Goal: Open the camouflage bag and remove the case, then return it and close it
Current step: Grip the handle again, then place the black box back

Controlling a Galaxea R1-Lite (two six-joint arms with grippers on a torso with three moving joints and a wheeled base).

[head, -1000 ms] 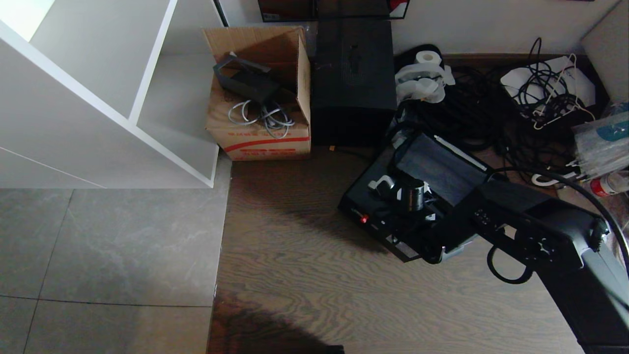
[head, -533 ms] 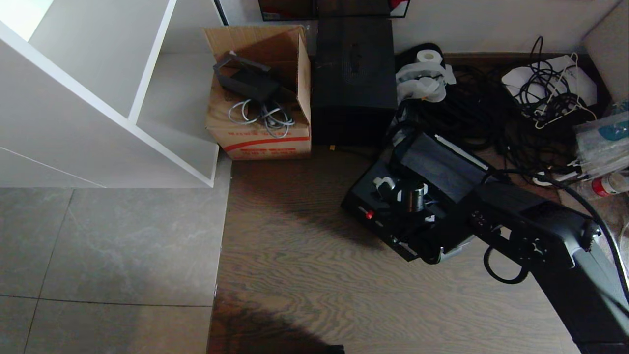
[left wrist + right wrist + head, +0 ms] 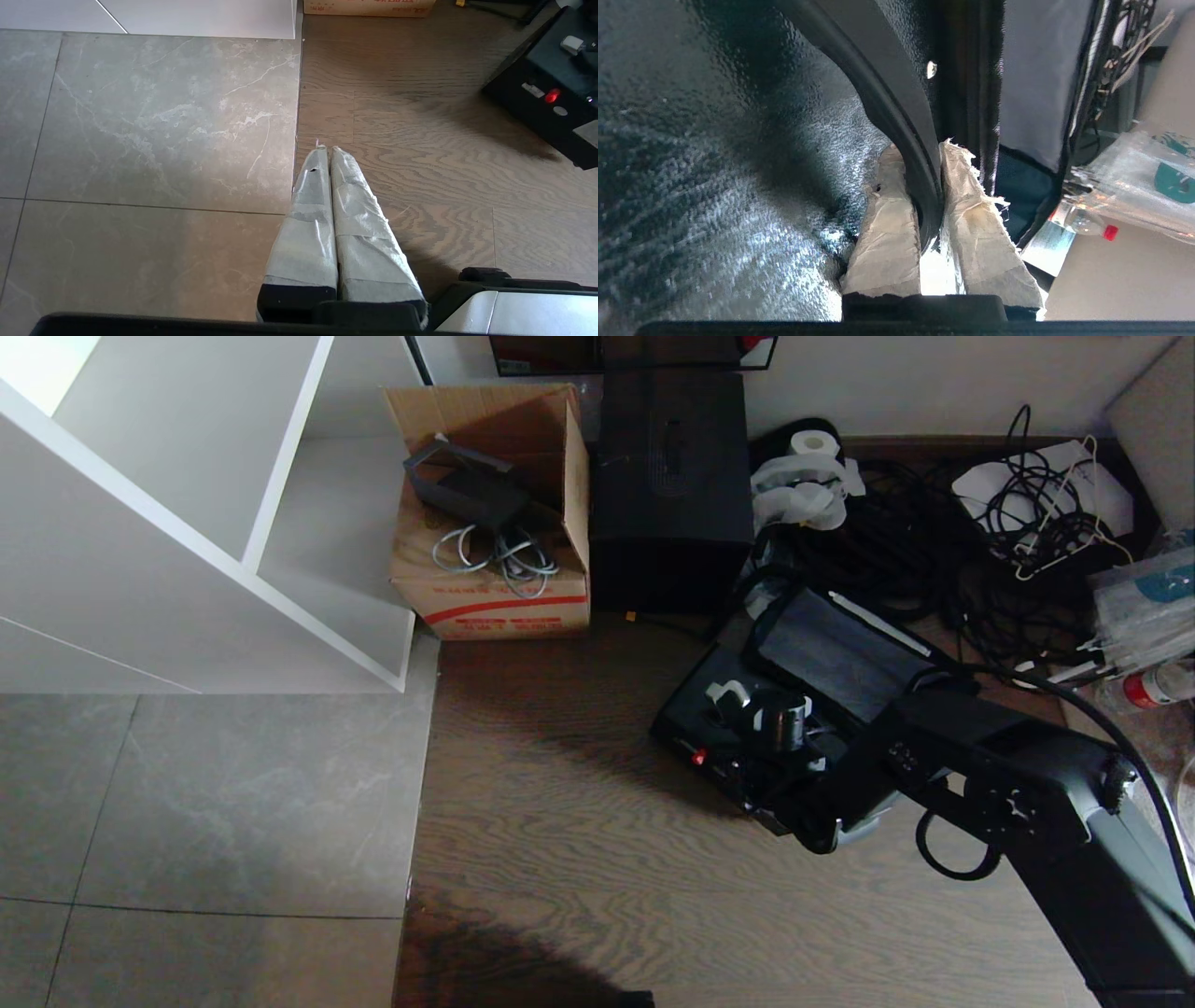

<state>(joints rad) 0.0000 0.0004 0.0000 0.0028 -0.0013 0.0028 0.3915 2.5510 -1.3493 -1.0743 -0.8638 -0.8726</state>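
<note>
With your right gripper (image 3: pixel 930 186) clamped on the case's handle (image 3: pixel 896 121), lift straight and slowly, keeping the case (image 3: pixel 724 728) level and that handle centred between the fingers (image 3: pixel 889 219).

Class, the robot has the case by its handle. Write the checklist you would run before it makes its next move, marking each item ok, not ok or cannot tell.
1. Right pincer shut on the handle: ok.
2. Handle sits between both fingers, not at one tip: ok.
3. Case free of the camouflage bag: cannot tell; the arm hides where they meet.
4. Red spot on the case a lit light: cannot tell.
5. Left pincer shut, over the floor, apart from the case: ok.
6. Cables behind the bag not snagging it: cannot tell.
</note>
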